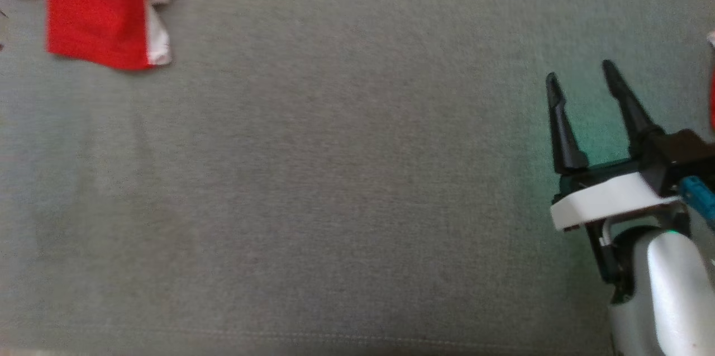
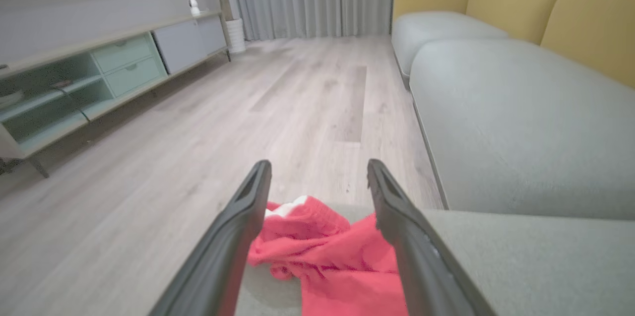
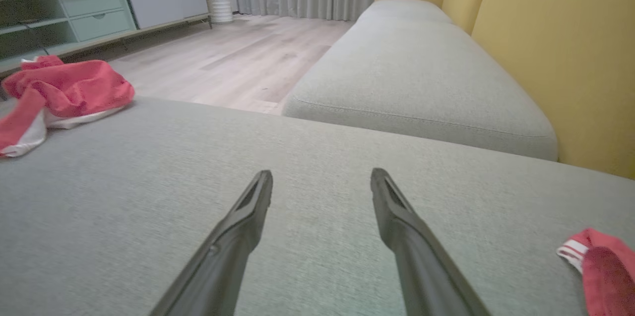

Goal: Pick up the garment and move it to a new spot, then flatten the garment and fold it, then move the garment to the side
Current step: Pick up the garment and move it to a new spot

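I'm lining up the grab.
Left pincer [image 2: 318, 164], prongs apart, aims at the crumpled red white-trimmed garment [image 2: 322, 249] at the grey fabric cushion's [image 1: 335, 177] far-left edge (easy reach, I'd say); right pincer [image 1: 581, 74] idles apart, empty.

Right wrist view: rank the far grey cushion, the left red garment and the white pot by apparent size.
1. far grey cushion
2. red garment
3. white pot
The pot stands farthest away, so its true size is unsure.

garment [image 1: 95, 15]: red, white trim | seat cushion [image 1: 335, 177]: grey | sofa back [image 3: 545, 33]: yellow | floor [image 2: 198, 132]: pale wood-grain
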Robot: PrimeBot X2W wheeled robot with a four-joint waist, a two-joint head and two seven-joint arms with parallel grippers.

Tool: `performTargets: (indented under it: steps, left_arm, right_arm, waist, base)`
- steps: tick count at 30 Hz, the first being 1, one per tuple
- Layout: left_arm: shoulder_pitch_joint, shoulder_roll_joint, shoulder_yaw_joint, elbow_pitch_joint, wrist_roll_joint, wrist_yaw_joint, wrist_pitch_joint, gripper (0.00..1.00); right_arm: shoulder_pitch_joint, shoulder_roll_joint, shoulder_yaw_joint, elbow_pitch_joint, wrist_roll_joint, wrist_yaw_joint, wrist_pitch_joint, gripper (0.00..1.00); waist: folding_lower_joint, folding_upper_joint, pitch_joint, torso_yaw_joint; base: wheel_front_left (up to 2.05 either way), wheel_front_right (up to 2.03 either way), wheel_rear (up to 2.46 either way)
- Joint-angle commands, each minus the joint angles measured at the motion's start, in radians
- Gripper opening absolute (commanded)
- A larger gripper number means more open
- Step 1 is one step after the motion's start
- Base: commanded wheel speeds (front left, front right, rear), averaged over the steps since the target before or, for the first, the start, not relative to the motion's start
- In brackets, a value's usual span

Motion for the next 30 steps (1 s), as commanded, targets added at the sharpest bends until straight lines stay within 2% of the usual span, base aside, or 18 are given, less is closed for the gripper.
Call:
performTargets:
  steps: [1, 9, 14, 17, 18, 30]
  left_arm:
    - [-0.040, 0.045, 0.025, 0.009, 0.012, -0.005, 0.007, 1.00]
    - [-0.096, -0.026, -0.021, 0.204, 0.002, -0.062, -0.015, 1.00]
    - [-0.114, -0.059, -0.042, 0.304, 0.002, -0.074, -0.021, 1.00]
    - [-0.122, -0.062, -0.046, 0.356, 0.003, -0.073, -0.026, 0.30]
    - [-0.125, -0.062, -0.048, 0.370, 0.004, -0.074, -0.030, 0.00]
    - [-0.172, -0.027, -0.077, 0.428, 0.048, -0.089, -0.132, 0.00]
  right_arm:
    - [-0.021, -0.004, 0.016, -0.050, -0.011, 0.003, 0.009, 1.00]
    - [0.002, -0.004, -0.023, -0.107, -0.027, 0.003, 0.023, 1.00]
    - [-0.005, -0.004, -0.019, -0.109, -0.020, 0.003, 0.019, 1.00]
    - [-0.009, -0.004, -0.016, -0.105, -0.015, 0.003, 0.017, 1.00]
    - [-0.010, -0.004, -0.016, -0.103, -0.014, 0.003, 0.016, 1.00]
    - [-0.017, -0.004, -0.020, -0.044, 0.012, 0.003, -0.021, 1.00]
  waist:
    - [-0.0003, 0.0000, 0.085, -0.070]
    - [-0.0003, 0.0000, 0.172, -0.082]
    - [-0.0003, 0.0000, 0.186, -0.079]
    - [-0.0003, 0.0000, 0.184, -0.079]
    - [-0.0003, 0.0000, 0.182, -0.079]
    - [-0.0003, 0.0000, 0.077, -0.071]
  base:
    - [0.00, 0.00, 0.00]
    - [0.00, 0.00, 0.00]
    - [0.00, 0.00, 0.00]
    - [0.00, 0.00, 0.00]
    - [0.00, 0.00, 0.00]
    - [0.00, 0.00, 0.00]
